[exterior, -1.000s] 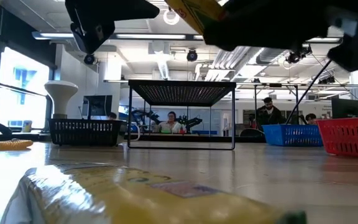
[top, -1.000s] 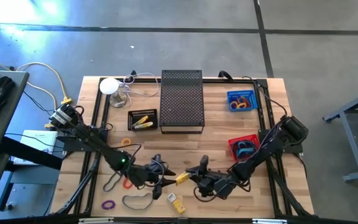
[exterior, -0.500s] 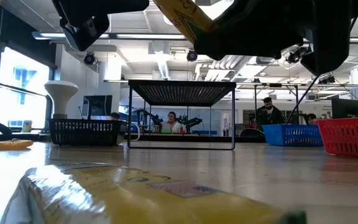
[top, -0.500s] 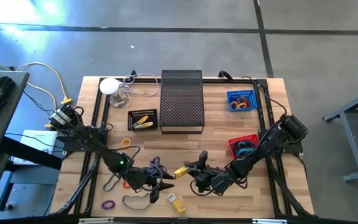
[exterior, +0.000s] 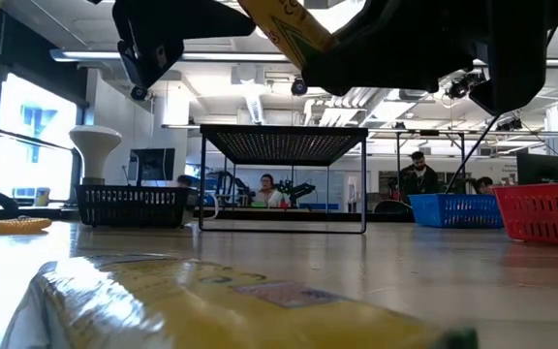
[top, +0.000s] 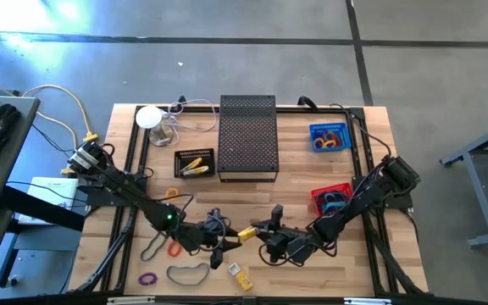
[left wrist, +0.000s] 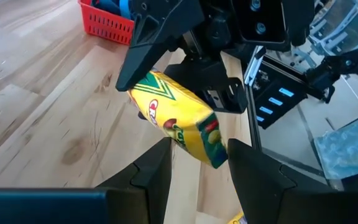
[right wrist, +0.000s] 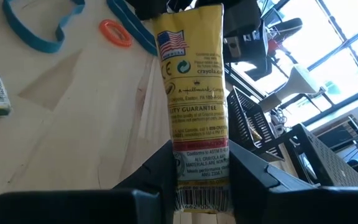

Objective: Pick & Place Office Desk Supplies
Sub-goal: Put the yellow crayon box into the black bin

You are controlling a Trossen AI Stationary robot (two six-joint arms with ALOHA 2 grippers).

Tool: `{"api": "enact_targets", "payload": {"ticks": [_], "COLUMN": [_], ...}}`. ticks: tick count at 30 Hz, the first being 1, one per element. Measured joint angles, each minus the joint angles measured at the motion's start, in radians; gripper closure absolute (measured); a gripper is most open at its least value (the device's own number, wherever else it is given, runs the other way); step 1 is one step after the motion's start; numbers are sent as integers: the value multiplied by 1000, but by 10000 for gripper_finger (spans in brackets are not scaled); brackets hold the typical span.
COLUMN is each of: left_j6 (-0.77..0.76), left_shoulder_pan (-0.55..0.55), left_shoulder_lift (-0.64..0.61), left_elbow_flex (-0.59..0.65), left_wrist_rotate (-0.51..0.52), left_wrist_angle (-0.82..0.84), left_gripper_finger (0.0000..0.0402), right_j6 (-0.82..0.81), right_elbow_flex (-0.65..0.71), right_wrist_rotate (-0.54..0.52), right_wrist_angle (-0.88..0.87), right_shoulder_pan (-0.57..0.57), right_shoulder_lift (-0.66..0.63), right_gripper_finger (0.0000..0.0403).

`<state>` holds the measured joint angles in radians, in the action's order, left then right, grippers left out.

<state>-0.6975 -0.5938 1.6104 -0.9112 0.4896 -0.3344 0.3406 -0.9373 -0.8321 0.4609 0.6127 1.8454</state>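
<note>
the right claw [top: 262, 236] pinches a yellow crayon box [top: 246, 233] by one end, holding it clear above the front middle of the counter [top: 295, 165]. the left claw [top: 224, 243] has barely moved since a second ago: it still sits with its fingers [left wrist: 151, 174] spread to either side of the box's free end (not yet gripping, as far as the left wrist view shows). that looks like a handover being set up, so the box could go leftward, perhaps to the black basket [top: 195, 163]. a second yellow box [top: 239, 275], a dark rubber band [top: 186, 273] and a purple one [top: 147, 278] lie untouched near the front edge.
</note>
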Motion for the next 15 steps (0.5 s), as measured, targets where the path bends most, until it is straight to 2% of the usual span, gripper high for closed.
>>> {"api": "enact_targets", "payload": {"ticks": [15], "left_j6": [-19], "left_shoulder_pan": [67], "left_shoulder_lift": [0], "left_elbow_flex": [0], "left_wrist_rotate": [-7], "left_wrist_angle": [-21], "left_gripper_finger": [250], "right_j6": [-38], "right_elbow_flex": [0], "right_wrist_rotate": [-14], "right_wrist_angle": [-8], "right_shoulder_pan": [-1], "right_shoulder_lift": [0], "right_gripper_finger": [301]}}
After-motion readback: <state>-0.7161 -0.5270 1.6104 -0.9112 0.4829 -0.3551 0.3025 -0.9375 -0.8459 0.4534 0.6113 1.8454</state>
